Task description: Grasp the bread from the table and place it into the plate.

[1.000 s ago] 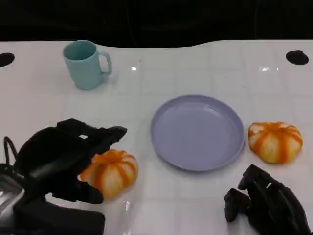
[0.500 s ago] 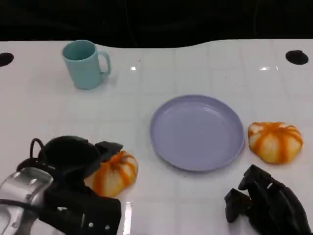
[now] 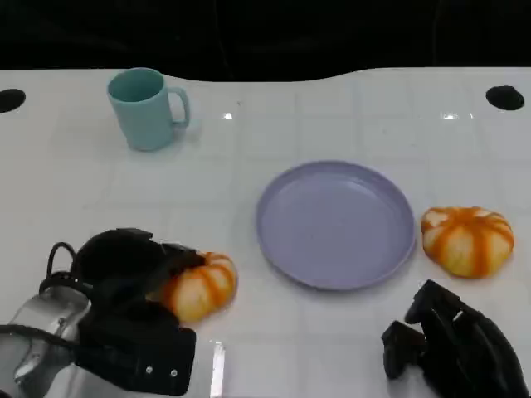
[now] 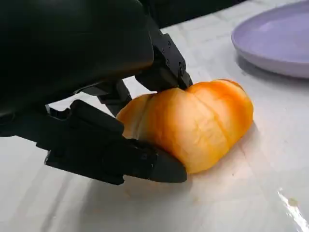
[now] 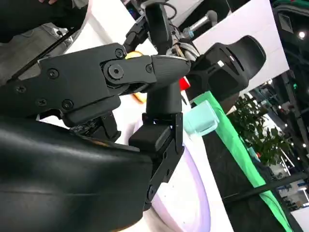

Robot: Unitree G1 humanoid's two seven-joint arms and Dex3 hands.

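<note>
The left hand [image 3: 133,278] has closed around the bread [image 3: 199,286], which has tipped since a moment ago. It sits near the table's [image 3: 348,108] front-left edge, beside the plate [image 3: 335,224]. The wrist view shows fingers [image 4: 164,58] clamping it above and below. The right hand [image 3: 452,344] rests curled, holding nothing.

The left hand [image 3: 133,269] has dropped over the near bread [image 3: 199,286] and closed its fingers on it.

A teal mug [image 3: 147,109] stood on the white desk [image 3: 348,108] at ten o'clock, handle pointing toward three o'clock.
</note>
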